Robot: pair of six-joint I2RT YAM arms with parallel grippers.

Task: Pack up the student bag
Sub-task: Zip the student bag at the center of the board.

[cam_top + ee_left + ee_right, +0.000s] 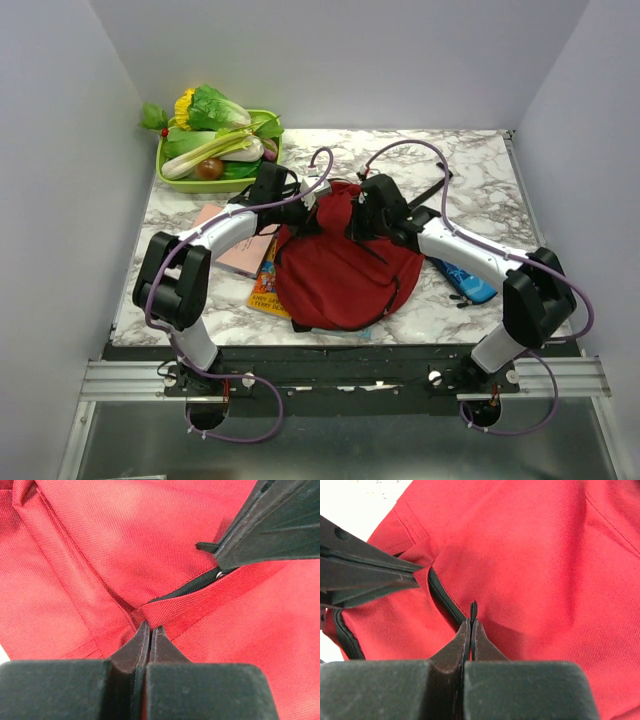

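The student bag, a dark red backpack with black trim, lies in the middle of the marble table. My left gripper is at its top, just left of the right one. In the left wrist view my left gripper is shut on a fold of red fabric beside the black zipper. My right gripper is at the bag's top, close to the left one. In the right wrist view my right gripper is shut on a thin black ribbed zipper pull. Each gripper shows in the other's wrist view.
A green tray of toy vegetables stands at the back left. A pink book and a yellow book lie left of the bag, partly under it. A blue pencil case lies to its right under my right arm.
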